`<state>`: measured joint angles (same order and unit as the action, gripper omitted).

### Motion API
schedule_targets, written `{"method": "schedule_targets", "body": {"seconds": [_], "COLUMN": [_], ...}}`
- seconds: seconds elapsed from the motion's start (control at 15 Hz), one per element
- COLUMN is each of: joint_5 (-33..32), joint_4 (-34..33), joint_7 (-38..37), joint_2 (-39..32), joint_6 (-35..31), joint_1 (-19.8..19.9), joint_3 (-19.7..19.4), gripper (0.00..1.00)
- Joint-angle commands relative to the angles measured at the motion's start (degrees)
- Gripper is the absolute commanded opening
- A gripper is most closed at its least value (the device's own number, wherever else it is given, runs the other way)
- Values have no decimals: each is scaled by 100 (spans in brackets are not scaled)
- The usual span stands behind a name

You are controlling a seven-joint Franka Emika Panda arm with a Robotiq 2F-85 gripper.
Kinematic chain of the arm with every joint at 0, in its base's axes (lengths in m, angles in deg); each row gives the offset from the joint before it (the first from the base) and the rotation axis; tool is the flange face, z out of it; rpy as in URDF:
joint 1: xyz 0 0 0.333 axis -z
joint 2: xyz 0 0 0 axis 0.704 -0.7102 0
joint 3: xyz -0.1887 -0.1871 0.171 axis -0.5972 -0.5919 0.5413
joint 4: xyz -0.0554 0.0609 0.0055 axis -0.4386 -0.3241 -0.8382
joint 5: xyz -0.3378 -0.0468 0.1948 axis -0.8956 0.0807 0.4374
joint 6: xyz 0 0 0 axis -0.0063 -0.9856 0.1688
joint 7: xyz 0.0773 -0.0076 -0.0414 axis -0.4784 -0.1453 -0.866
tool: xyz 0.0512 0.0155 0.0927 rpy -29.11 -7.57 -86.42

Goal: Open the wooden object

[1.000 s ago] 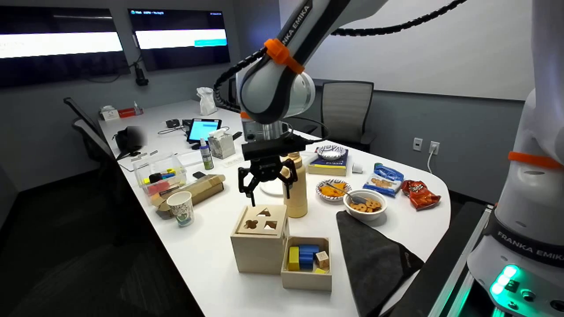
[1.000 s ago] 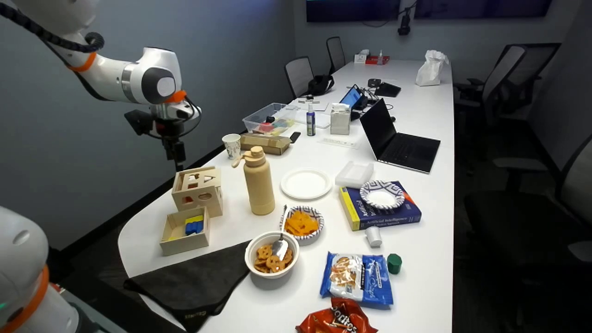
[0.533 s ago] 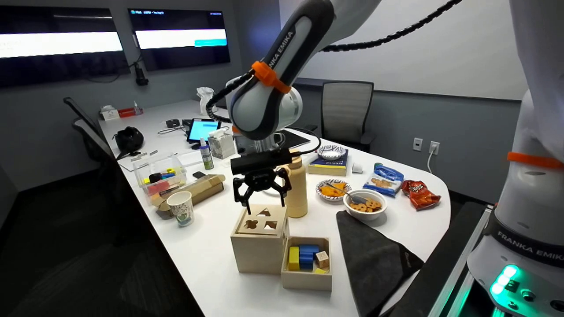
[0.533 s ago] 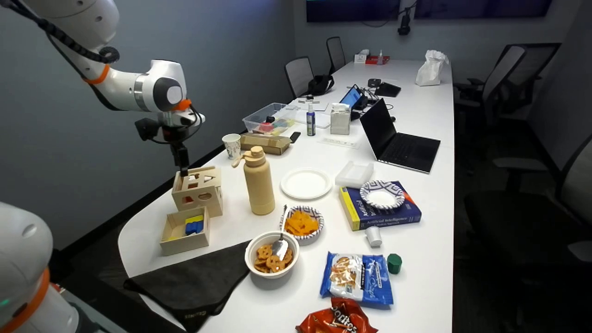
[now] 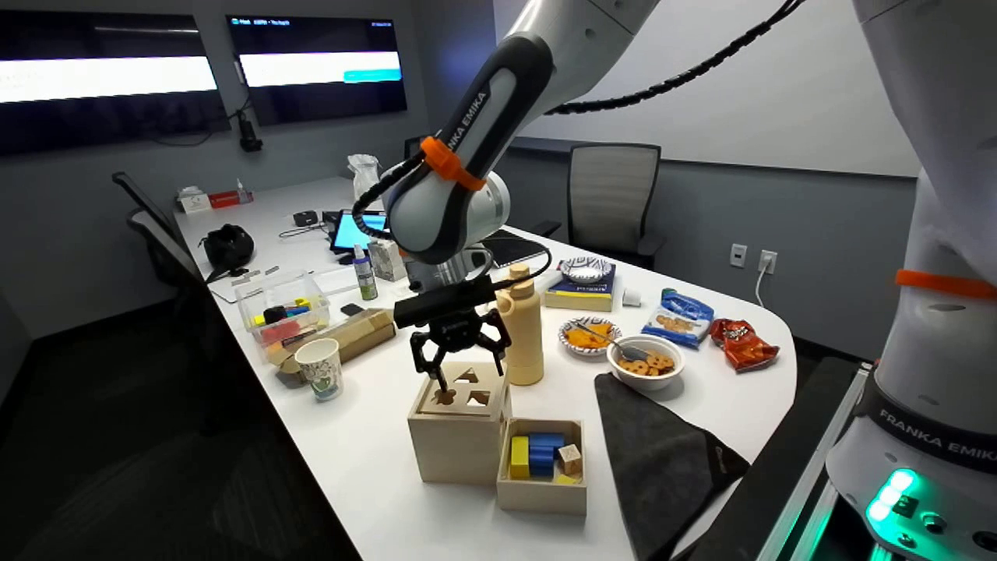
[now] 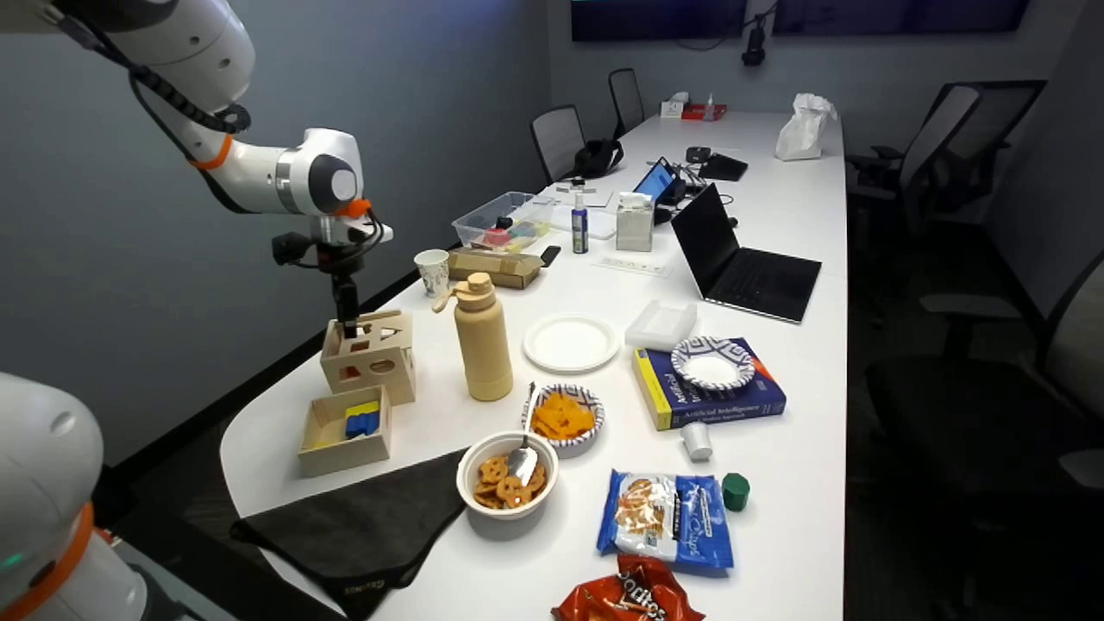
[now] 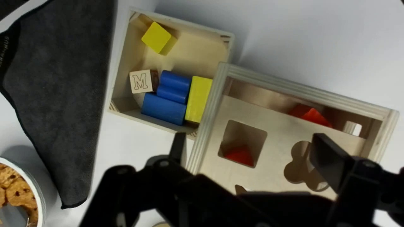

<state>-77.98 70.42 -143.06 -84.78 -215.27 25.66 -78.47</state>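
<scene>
1. Step, my read: setting a fingertip at the lid [image 7: 272, 143] of the wooden object [image 5: 459, 427]. Gripper [image 5: 472, 380] fingers wide apart, nothing held; one over clover hole [image 7: 301, 170], contact can't tell.
2. Next, probably: dip into hole, drag lid toward 6:30 (wrist view); gap [image 7: 277, 99] at 12:30.
3. Wooden object on table [image 5: 374, 452], small block box [image 5: 542, 499] just beside, 4 o'clock.
4. Cube-like, no clear long axis; side walls run 12:30–6:30, wrist view.

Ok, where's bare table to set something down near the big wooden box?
Between the paper cup and big box the table is bare; also between the bottle, small box and black cloth. Crowded at the big box: gripper at its top, small box close beside.
</scene>
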Motion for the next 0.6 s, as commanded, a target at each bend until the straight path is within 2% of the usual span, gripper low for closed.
{"method": "schedule_targets", "body": {"seconds": [0.0,0.53], "joint_5": [-62,-33], "joint_4": [-558,-1076], "joint_7": [-190,-171], "joint_2": [-405,-838], "joint_6": [467,723], "joint_1": [-120,-136], "joint_3": [-100,-176], "gripper": [100,100]}}
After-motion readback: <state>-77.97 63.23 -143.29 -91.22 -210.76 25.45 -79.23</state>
